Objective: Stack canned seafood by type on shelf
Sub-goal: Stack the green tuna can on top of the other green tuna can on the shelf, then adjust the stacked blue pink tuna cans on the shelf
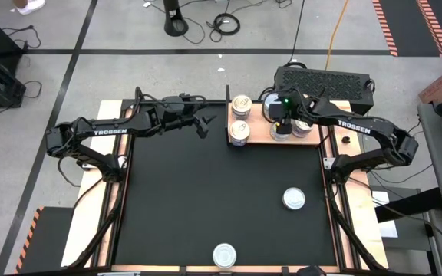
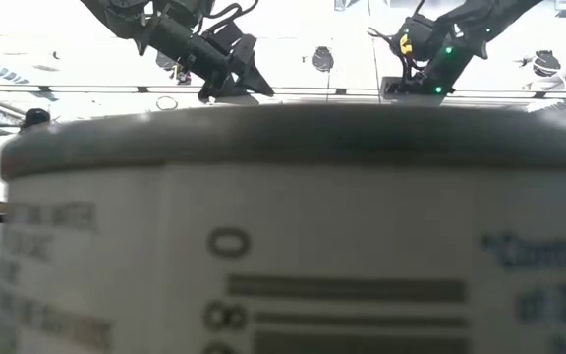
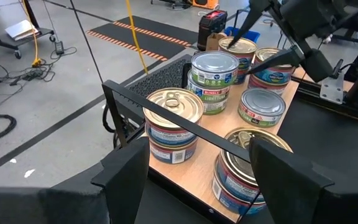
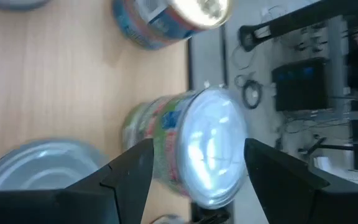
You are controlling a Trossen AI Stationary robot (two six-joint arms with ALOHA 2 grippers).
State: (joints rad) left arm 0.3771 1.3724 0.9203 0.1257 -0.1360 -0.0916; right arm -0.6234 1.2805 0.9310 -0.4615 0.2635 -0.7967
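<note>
While over the shelf, right hand open, straddling a can.

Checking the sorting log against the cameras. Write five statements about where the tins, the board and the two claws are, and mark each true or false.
1. Two tins lie on the black mat, off the wooden board. True: one tin right of centre, another tin at the near edge.
2. The right claw is over the board among the tins. True.
3. The left claw grips a tin. False: it is open and empty, just left of the board.
4. Every tin on the board stands alone. False: the gold-topped tins are stacked.
5. The board is bare. False: several tins stand there.
</note>
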